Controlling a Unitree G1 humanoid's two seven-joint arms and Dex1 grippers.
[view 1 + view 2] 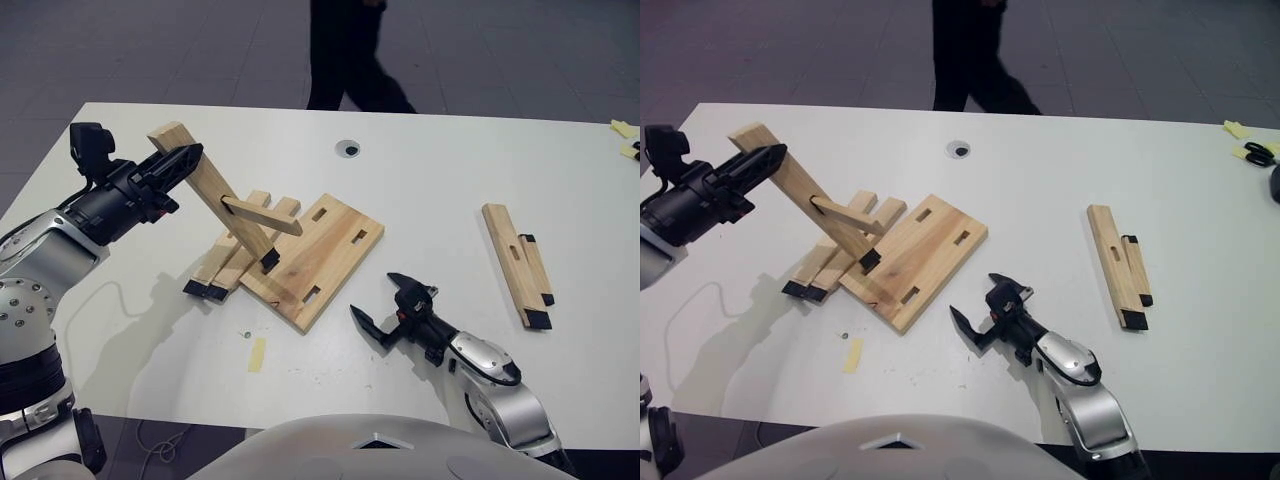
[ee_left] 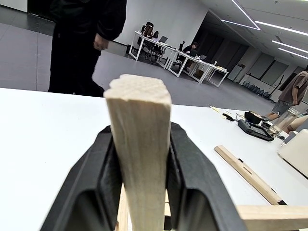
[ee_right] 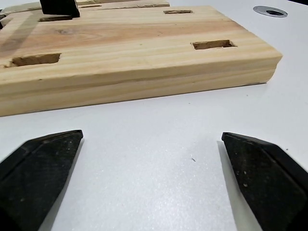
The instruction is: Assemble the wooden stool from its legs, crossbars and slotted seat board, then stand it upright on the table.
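Your left gripper [image 1: 193, 157] pinches the leg [image 1: 235, 220] at its top end; your right gripper [image 1: 372, 295] is spread. The seat board [image 1: 320, 250] at its eleven o'clock looks rigid: grip an edge.

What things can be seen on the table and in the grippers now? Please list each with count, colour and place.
seat board: 1, light wood with four slots, flat at mid-table
held leg: 1, light wood, tilted, black foot over the seat board
crossbar: 1, light wood, sticking out of the held leg
left pair of legs: 2, light wood, lying at the seat board's left edge
right leg and crossbar: 1 each, light wood, table's right side
tape: 1, yellow, near the front edge
table: 1, white
left gripper: black, shut on the held leg
right gripper: black, open, before the seat board
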